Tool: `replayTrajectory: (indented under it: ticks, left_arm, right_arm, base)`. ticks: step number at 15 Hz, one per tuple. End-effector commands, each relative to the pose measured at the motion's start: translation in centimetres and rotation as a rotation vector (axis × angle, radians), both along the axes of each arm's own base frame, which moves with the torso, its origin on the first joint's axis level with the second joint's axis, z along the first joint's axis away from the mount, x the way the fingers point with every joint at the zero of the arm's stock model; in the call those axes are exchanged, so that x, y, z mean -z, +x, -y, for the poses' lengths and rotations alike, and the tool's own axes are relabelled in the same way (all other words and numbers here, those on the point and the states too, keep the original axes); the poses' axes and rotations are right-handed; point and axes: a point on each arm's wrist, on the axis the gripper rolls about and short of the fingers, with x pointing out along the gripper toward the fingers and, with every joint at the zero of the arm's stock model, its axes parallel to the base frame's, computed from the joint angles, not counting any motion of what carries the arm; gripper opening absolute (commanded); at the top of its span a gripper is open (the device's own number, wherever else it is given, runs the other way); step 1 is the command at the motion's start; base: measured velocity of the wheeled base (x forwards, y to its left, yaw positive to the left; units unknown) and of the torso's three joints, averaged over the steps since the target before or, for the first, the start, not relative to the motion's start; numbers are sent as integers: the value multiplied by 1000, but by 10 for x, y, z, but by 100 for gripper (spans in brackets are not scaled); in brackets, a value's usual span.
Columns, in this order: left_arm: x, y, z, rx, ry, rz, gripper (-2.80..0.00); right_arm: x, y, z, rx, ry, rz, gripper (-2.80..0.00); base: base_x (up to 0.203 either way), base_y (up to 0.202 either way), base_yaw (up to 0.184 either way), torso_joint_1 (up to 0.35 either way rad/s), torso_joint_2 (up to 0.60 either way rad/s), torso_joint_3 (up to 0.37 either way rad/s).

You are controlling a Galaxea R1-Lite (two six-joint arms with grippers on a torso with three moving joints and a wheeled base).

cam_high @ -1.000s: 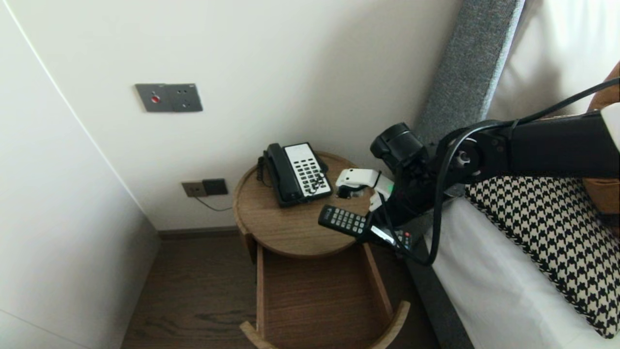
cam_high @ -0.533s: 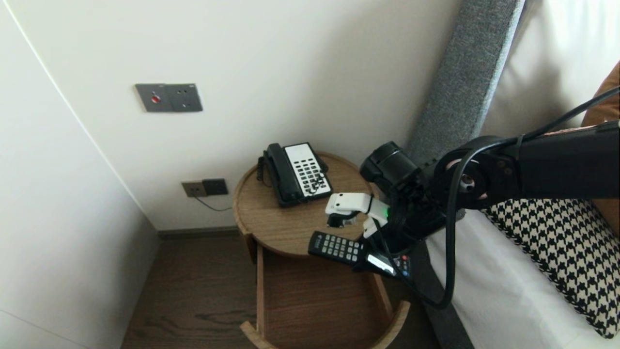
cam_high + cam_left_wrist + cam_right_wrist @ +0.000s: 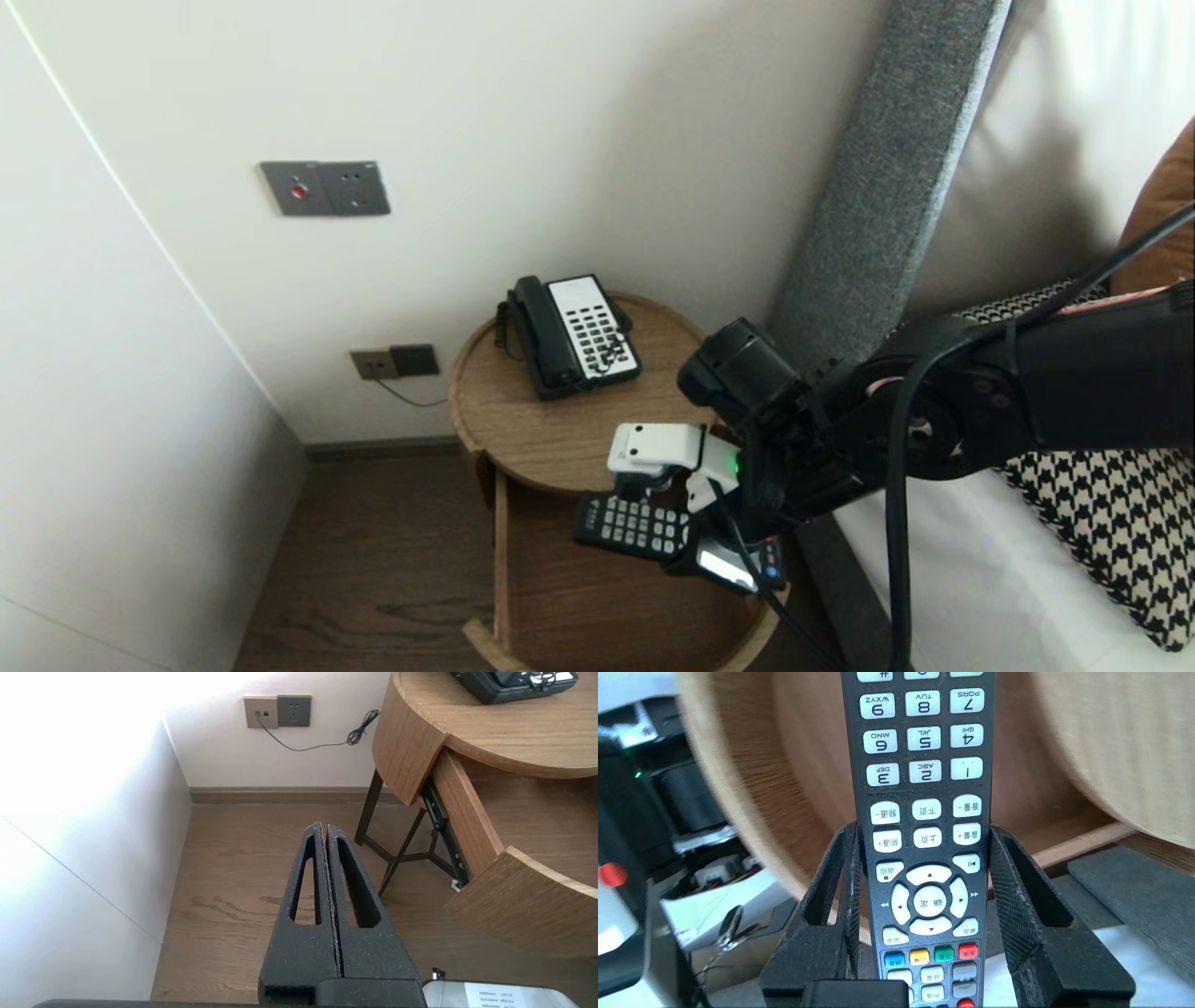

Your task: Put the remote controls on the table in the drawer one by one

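Remote control (image 3: 633, 527) is clamped by its sides in the right tool (image 3: 923, 830) — buttons up, held above the open drawer (image 3: 597, 607), just in front of the round surface (image 3: 551, 439) that carries a telephone (image 3: 574, 334). Left tool (image 3: 325, 828) hangs pressed closed above the floor (image 3: 233, 882) — parked.
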Motion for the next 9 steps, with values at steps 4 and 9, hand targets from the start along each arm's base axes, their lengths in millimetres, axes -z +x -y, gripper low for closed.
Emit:
replayTrajectory:
  ticks: [4,9]
  left_arm:
    - [0,0,0,0,-1,1,-280]
    - [0,0,0,-1,-1,0,-280]
  right_arm:
    - [11,-8,-12,-45,-25,-23,-280]
    - [22,-3,-26,-85,-50,-22,-280]
  base:
    - [0,0,0,0,0,0]
    - [0,0,0,0,0,0]
